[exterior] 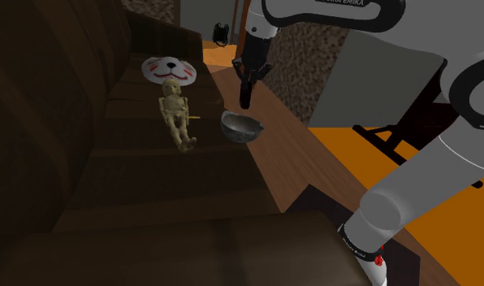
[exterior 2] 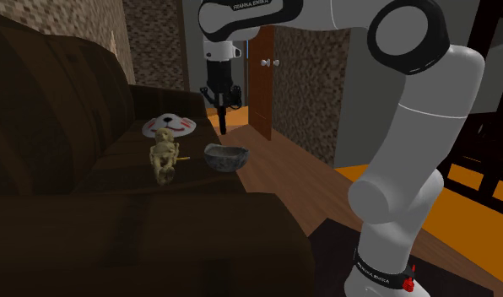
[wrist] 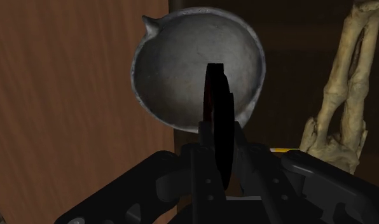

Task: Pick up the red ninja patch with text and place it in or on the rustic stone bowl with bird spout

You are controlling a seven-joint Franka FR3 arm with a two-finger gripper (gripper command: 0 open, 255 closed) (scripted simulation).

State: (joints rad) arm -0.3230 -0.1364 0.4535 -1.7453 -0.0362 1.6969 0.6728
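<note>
End effector (exterior: 245,102) clasping patch (wrist: 216,127) hangs above sofa (exterior: 151,195) edge, beside wooden floor (exterior: 301,154).

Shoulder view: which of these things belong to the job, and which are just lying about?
Job:
- gripper, above the bowl
- thin dark-red patch, clasped edge-on between the fingers
- grey bowl with a small spout

Lying about:
- bone-coloured skeleton figure on the sofa seat
- white mask with red markings, beyond it
</note>
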